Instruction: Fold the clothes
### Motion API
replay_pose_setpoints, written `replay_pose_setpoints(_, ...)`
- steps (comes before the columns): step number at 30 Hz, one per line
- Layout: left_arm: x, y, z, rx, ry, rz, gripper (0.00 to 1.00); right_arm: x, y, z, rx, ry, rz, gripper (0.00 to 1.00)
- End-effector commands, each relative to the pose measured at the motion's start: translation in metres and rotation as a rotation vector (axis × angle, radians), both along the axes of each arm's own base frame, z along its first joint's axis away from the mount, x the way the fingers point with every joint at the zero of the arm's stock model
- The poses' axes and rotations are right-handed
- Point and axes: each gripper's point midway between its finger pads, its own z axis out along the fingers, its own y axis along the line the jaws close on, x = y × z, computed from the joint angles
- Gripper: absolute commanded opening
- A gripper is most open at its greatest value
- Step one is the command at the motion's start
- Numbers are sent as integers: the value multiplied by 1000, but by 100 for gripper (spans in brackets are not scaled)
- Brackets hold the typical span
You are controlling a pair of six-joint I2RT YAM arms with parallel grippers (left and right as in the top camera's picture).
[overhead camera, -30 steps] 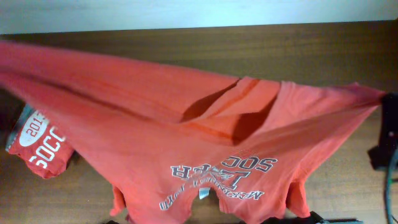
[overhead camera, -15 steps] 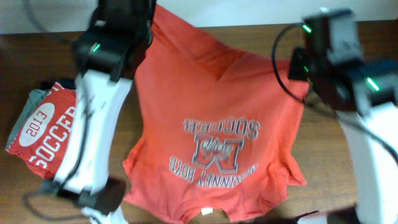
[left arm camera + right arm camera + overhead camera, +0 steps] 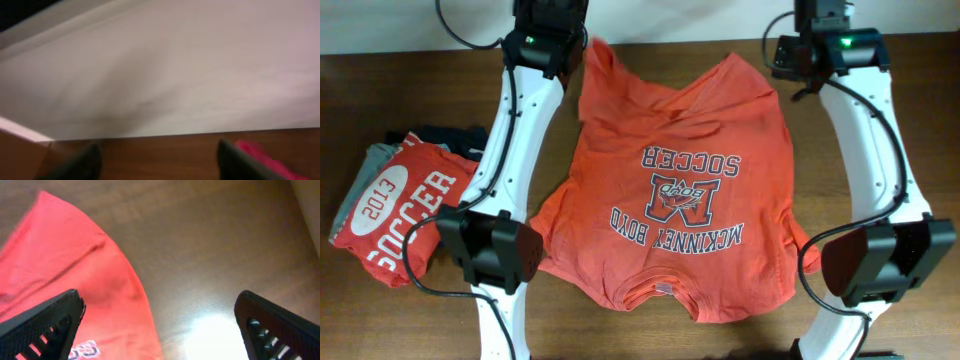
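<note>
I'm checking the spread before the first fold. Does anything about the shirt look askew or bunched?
Yes. The shirt lies print-up but not flat. Its far hem is folded over in a diagonal crease, and both sleeves look crumpled rather than spread out.

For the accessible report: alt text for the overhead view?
An orange-red T-shirt with a navy soccer print lies spread, print up, on a brown wooden table, between the white left arm and right arm. A folded red shirt printed "2013 SOCCER" sits far left.
</note>
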Motion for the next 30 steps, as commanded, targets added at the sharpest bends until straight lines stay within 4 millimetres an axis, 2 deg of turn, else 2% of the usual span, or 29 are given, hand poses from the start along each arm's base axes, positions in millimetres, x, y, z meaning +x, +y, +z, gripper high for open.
replay_pose_setpoints(1,-31,33,70,-6,-102,71,84,-21,-18,32,54,-53,-32,98)
replay_pose_setpoints(3,-51,40,93,-11,-117,75,87,-35,-23,42,101,-60,-30,98)
replay_pose_setpoints(4,-64,44,107,-16,-131,76,92,-41,-24,48,119,-69,-28,98)
replay_pose_setpoints(7,-107,53,148,-32,-168,64,93,-70,-25,81,154,-121,-23,97)
replay_pose_setpoints(9,-136,55,167,-53,-175,29,94,-89,-23,101,155,-156,-17,98)
replay_pose_setpoints(11,-169,54,182,-75,-164,-33,99,-111,-14,123,179,-200,12,98)
replay_pose_setpoints(13,-199,52,189,-131,-154,-73,98,-131,-3,139,215,-235,48,98)
replay_pose_setpoints(15,-221,52,190,-182,-135,-94,89,-147,4,149,240,-256,73,98)
replay_pose_setpoints(16,-232,53,187,-197,-113,-95,84,-156,8,153,253,-264,85,98)
replay_pose_setpoints(17,-241,56,182,-209,-87,-85,84,-164,11,156,264,-266,96,97)
replay_pose_setpoints(19,-256,60,165,-233,-14,-59,84,-179,17,158,284,-256,111,94)
replay_pose_setpoints(22,-270,64,133,-298,110,10,78,-198,21,151,304,-207,109,87)
replay_pose_setpoints(27,-269,67,67,-326,332,128,76,-213,23,120,356,-78,42,86)
replay_pose_setpoints(30,-262,69,21,-326,464,191,76,-211,22,88,373,14,12,86)
